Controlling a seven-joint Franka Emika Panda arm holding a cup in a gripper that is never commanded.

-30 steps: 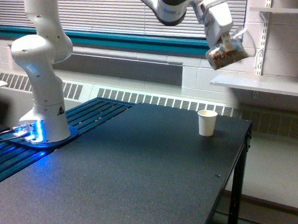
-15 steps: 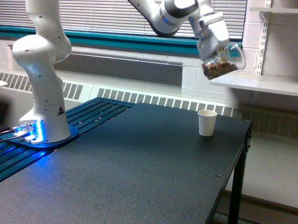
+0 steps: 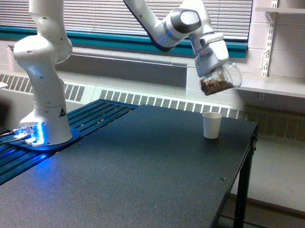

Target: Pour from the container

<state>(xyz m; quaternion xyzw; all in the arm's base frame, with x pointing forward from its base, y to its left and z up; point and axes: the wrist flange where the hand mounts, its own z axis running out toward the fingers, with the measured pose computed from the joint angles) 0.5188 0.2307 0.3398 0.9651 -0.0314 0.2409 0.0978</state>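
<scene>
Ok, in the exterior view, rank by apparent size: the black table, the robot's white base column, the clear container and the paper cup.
1. Black table
2. White base column
3. Clear container, held in the gripper
4. Paper cup

The container and the cup look close in size, so that last order is unsure.

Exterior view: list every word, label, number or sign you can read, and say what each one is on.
No text in this view can be read.
Small triangular sticker on the robot base column: a sign of some kind, too small and blurred to make out.
Paper cup: plain white, no print visible.
Clear plastic container in the gripper: no label visible.
</scene>
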